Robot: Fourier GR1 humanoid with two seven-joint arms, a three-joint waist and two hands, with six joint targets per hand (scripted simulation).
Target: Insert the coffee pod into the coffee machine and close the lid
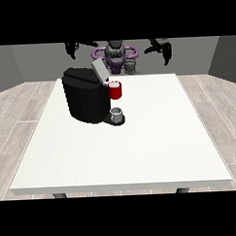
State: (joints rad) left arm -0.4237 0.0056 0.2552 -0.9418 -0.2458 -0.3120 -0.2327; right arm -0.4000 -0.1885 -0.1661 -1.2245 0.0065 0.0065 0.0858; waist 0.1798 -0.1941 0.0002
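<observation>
A black coffee machine (85,99) stands on the white table (140,148) left of centre, its grey lid (99,70) tilted up and open. A red part (115,90) with a pale top juts from its front, above a small grey cup (117,114) on the drip base. I cannot make out a separate coffee pod. The hand at the view's left (72,48) hangs raised behind the machine, fingers relaxed and pointing down, holding nothing. The hand at the view's right (161,47) is raised the same way, far from the machine.
The robot's torso (116,56) stands behind the table's far edge. Wooden floor and grey walls surround the table.
</observation>
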